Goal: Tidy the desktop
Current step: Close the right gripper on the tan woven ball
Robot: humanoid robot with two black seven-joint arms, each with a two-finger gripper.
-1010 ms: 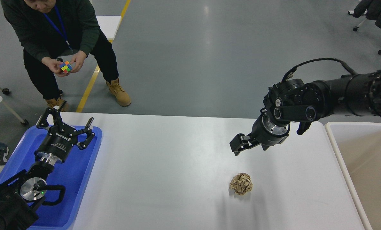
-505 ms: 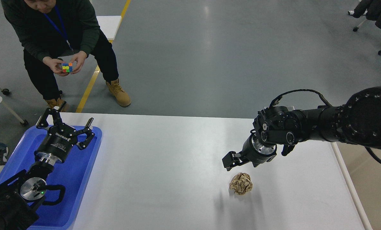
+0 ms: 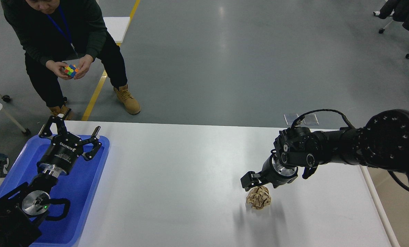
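Note:
The white desktop (image 3: 177,178) fills the lower view. A crumpled brown paper ball (image 3: 258,197) lies on it, right of the middle. My right gripper (image 3: 250,182) points down and left, with its tip just above the ball's upper left edge, close to it. Its fingers are dark and overlap, so I cannot tell whether they are open. My left gripper (image 3: 70,132) is open and empty, pointing away from me over the far end of the blue tray (image 3: 88,192).
The blue tray lies at the desktop's left edge under my left arm. A beige bin with a white rim (image 3: 376,202) stands off the right edge. A person (image 3: 63,37) stands beyond the far left corner with a colour cube (image 3: 70,70) in hand.
My right arm has swung down and towards me, bringing its gripper from high above the desktop down to just above the paper ball. The left arm and the ball have not moved.

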